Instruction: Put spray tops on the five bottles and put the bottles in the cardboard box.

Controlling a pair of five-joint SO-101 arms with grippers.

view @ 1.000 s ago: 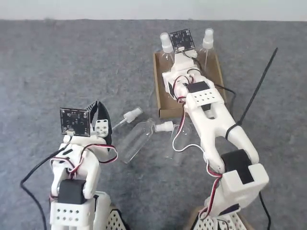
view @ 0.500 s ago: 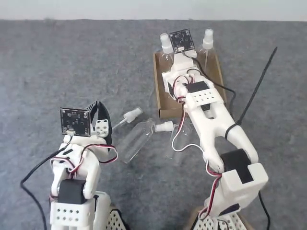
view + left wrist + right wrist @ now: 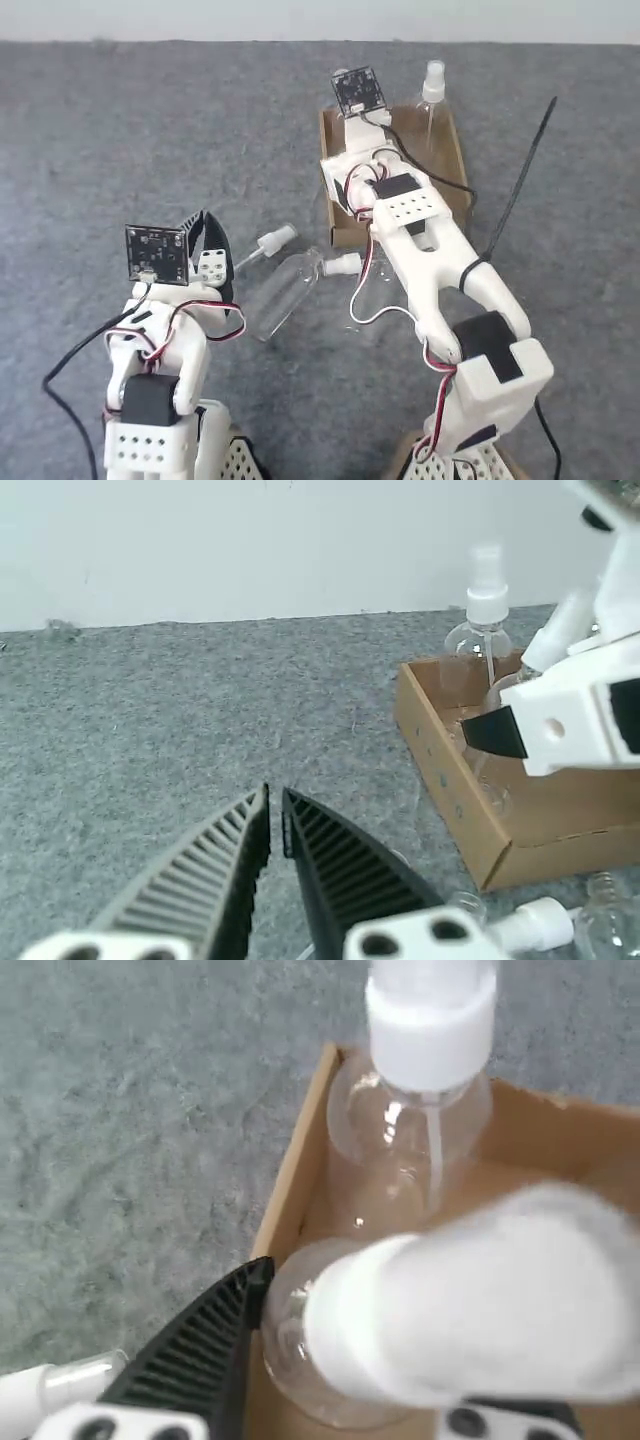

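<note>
Right gripper (image 3: pixel 310 1305) opens around a tilted bottle (image 3: pixel 288 1352) in the box (image 3: pixel 450 780); released thus, it may topple the upright bottle (image 3: pixel 400 1120). Left gripper (image 3: pixel 276 800) pressed together.

The left arm (image 3: pixel 160 375) and right arm (image 3: pixel 440 270) are 2 blocky white shells with black servos (image 3: pixel 490 340) at the joints. Red, black and white wires (image 3: pixel 368 295) loop along them. A dark square circuit board (image 3: pixel 156 254) tops each wrist, and the left gripper (image 3: pixel 275 798) has black fingers (image 3: pixel 335 865) — ribbed.
</note>
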